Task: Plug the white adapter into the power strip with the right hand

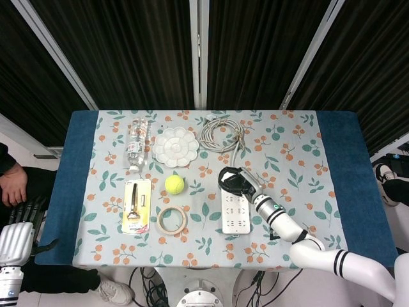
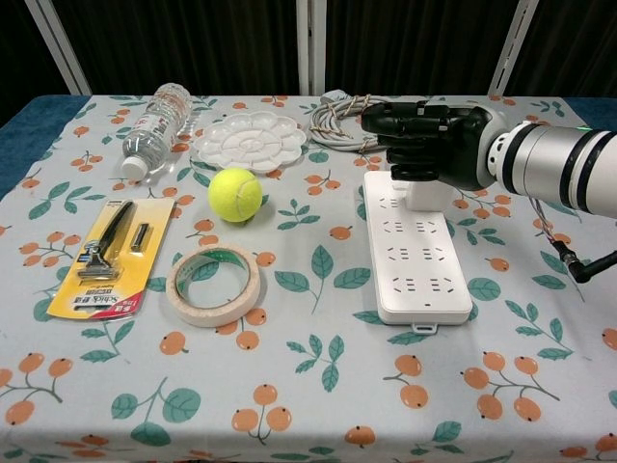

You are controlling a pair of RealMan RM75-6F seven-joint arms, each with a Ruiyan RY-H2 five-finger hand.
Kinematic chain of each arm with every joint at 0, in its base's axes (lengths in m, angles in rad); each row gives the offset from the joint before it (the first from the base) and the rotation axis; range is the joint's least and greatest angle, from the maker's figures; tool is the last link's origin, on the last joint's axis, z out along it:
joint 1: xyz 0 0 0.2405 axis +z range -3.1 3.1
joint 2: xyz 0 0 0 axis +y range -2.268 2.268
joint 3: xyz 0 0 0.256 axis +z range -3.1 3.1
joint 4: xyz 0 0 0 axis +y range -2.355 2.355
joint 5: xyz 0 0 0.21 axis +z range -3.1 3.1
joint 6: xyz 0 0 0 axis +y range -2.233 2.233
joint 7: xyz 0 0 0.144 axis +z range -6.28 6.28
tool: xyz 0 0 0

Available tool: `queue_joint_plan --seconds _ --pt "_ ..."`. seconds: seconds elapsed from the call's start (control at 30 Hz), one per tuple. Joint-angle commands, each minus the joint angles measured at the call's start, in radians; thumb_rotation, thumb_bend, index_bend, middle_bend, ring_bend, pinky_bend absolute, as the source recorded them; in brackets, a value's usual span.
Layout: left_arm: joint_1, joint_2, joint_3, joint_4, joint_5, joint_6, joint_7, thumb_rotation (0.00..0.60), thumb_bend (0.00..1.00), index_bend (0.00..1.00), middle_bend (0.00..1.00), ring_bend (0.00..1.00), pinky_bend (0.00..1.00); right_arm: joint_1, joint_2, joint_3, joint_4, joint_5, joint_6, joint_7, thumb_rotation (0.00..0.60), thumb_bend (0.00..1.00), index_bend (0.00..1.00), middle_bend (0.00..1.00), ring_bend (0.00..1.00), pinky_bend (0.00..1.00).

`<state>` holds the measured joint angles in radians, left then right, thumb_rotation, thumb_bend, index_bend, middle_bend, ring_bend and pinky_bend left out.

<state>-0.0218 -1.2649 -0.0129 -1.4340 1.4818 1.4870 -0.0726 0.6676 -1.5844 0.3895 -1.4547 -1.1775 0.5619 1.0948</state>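
White adapter (image 2: 421, 194) gripped by right hand (image 2: 429, 142) | at power strip (image 2: 416, 251) far end | left hand (image 1: 19, 220) off-table, grip unclear

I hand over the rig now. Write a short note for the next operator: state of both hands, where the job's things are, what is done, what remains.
Right hand: grips the white adapter from above, at the far end of the power strip.
Left hand: off the table at the near left edge, holds nothing.
Power strip: lies flat on the table, right of the tape roll and the tennis ball.
Done: adapter grasped and brought onto the strip's far sockets.
Left: the pictures do not show whether the plug is fully seated. Check this, press down if needed, then release.
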Motion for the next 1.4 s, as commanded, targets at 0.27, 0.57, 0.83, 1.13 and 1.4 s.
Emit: queue_joint_plan --seconds 0.27,0.57,0.83,1.13,1.4 --pt "0.002 0.0 0.0 0.002 -0.001 0.002 -0.003 0.6 0.07 0.0 0.01 0.0 0.0 0.009 -0.013 0.01 0.009 0.011 -0.009 -0.017 0.6 0.91 1.0 0.95 1.0 1.0" --pt "0.004 -0.002 0.001 0.006 -0.001 0.002 -0.007 0.6 0.07 0.0 0.01 0.0 0.0 0.006 -0.014 0.011 0.008 0.02 -0.01 -0.033 0.6 0.91 1.0 0.95 1.0 1.0" --pt "0.003 0.002 -0.001 0.002 0.003 0.007 -0.004 0.6 0.07 0.0 0.01 0.0 0.0 -0.046 0.051 0.038 -0.075 -0.048 0.066 0.001 0.6 0.92 1.0 0.95 1.0 1.0" --pt "-0.006 0.008 -0.008 -0.018 0.015 0.016 0.015 0.6 0.07 0.0 0.01 0.0 0.0 -0.136 0.209 -0.009 -0.159 -0.183 0.227 -0.137 0.6 0.86 0.93 0.89 0.92 0.92" --pt "-0.013 0.003 -0.019 -0.024 0.023 0.031 0.033 0.6 0.07 0.0 0.01 0.0 0.0 -0.29 0.341 -0.153 -0.156 -0.326 0.541 -0.838 0.6 0.44 0.31 0.38 0.24 0.13"
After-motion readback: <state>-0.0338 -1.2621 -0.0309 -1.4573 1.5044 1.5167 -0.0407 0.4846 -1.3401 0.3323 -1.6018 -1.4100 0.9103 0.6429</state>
